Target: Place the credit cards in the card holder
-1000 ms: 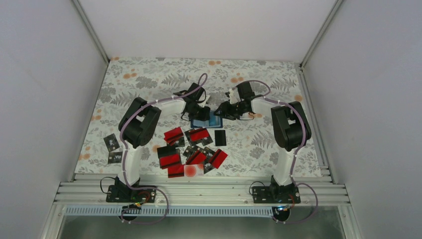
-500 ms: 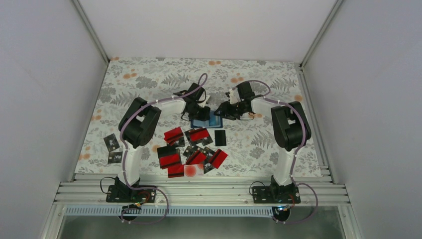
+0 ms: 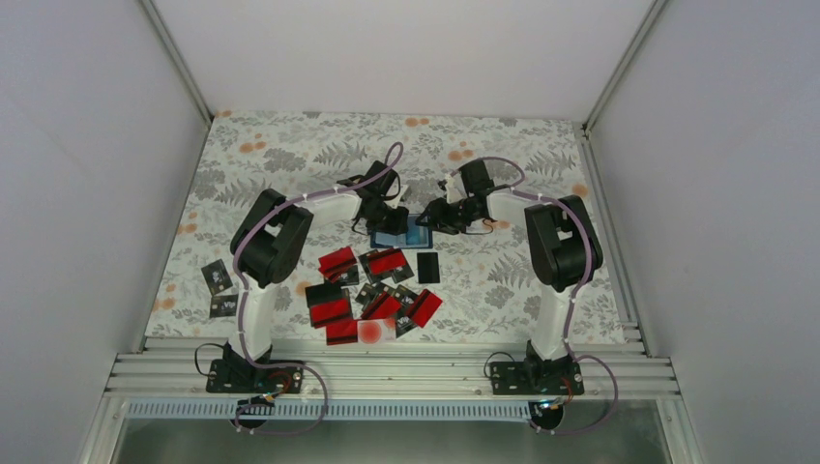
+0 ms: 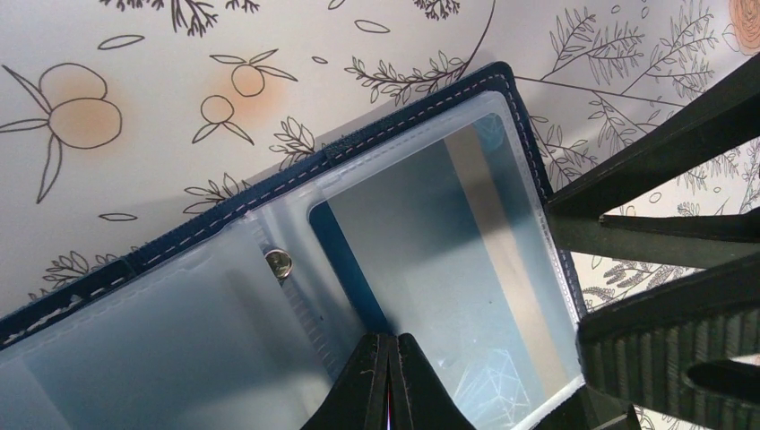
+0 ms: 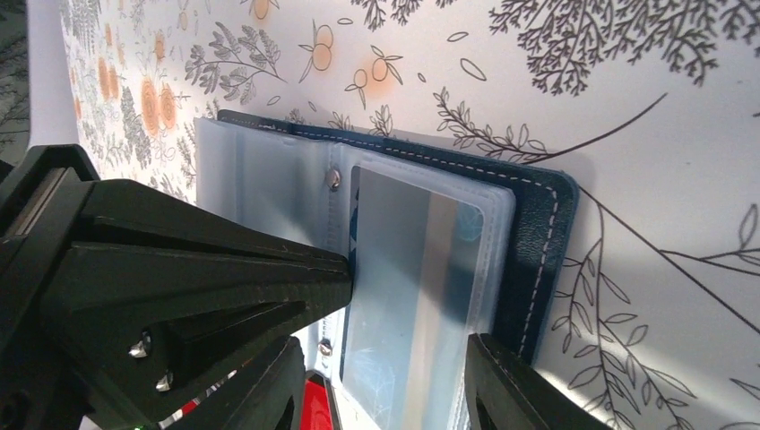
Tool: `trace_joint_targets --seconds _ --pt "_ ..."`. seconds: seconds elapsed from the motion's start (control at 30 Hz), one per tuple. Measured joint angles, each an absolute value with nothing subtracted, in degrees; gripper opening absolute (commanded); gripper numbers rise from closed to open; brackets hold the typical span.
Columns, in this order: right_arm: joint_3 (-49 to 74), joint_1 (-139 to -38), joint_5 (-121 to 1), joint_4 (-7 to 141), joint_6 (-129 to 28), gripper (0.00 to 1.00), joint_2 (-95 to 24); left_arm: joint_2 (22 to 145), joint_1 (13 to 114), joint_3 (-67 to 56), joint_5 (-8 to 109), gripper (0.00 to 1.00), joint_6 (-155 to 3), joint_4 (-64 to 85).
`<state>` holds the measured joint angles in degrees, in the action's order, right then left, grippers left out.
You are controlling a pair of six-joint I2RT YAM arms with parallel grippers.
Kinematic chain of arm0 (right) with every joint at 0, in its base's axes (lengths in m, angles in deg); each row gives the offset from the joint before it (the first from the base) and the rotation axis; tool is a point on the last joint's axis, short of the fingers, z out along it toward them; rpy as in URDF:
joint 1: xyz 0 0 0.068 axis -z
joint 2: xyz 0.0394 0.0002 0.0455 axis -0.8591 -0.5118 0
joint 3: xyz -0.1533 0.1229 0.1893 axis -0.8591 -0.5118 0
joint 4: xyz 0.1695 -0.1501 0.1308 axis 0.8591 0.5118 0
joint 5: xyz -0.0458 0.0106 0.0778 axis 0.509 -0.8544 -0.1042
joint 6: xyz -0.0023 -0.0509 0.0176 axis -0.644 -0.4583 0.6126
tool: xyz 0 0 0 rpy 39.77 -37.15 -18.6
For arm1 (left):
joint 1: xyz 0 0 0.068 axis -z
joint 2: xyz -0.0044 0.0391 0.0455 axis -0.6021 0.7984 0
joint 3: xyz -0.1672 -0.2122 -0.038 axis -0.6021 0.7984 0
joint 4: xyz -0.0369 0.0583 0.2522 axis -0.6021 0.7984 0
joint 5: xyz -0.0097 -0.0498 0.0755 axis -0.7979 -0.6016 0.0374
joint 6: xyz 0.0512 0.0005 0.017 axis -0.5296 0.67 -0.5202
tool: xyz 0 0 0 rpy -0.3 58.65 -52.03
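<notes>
Your left hand [image 4: 387,345], pressed together, is pinning the card holder [image 5: 538,233] to the surface [image 5: 627,107]. The light blue card [image 5: 403,260] is lying lengthwise straight ahead of your half-spread right hand [image 5: 412,305], and I can't tell if it's gripping.

No word, number or brand can be read in any view. From above, two small black rectangular cards [image 3: 217,278], lying well to the left of the dark navy folding card holder [image 4: 296,175] and nearer the arm bases, carry pale marks too small to make out. Inside the holder's clear plastic sleeve, the light-blue card [image 4: 430,251] shows a silvery band and some faint line-work near one end, but no legible lettering. The holder's cover bears only pale stitching.
</notes>
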<state>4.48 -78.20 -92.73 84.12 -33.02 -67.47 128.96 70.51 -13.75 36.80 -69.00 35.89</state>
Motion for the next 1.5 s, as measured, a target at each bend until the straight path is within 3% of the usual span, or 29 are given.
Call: trace_joint_targets --seconds 1.5 --pt "4.48 -79.62 -89.21 85.41 -32.54 0.46 -65.88 128.96 70.67 -13.75 37.17 0.02 -69.00 35.89"
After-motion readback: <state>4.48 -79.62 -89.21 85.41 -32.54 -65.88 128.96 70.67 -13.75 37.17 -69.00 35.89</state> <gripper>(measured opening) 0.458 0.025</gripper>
